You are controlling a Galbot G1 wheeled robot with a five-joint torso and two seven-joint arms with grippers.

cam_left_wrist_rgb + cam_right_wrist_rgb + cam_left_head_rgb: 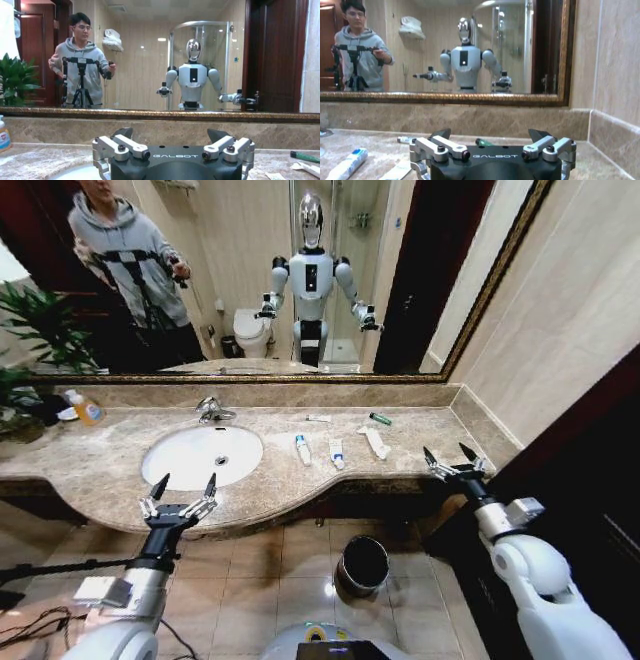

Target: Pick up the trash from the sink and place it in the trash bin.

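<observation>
Hovering, left gripper (183, 487): hangs over the front lip of the counter just in front of the sink (165, 470), fingers spread wide with nothing between them. My guess is it's parked there because that's the closest reach to the basin.

Right gripper (451, 455): sits at the counter's far right end, well away from the sink, prongs also splayed apart and empty. Looks staged on the side where most of the bits lie.

Trash: funny thing, none of it is actually in the basin. It's all on the marble to the right of the sink. Two short white tubes with blue ends, one (302, 448) nearer the sink and the other (337, 453) just beside it. A longer white packet (375, 442) lies further right again. A tiny green tube (380, 418) and a thin white stick (318, 418) sit back toward the wall.

Sink: white oval bowl looks bare apart from the drain, with the faucet (212, 410) behind it.

Orange-yellow bottle (85, 409): off to the left of the sink, not part of the job.

Trash bin (362, 564): on the floor tiles, below the counter edge and to the right of the sink, mouth up. Handy spot, roughly under the tubes.

Progress: my read is nothing's been picked yet.
</observation>
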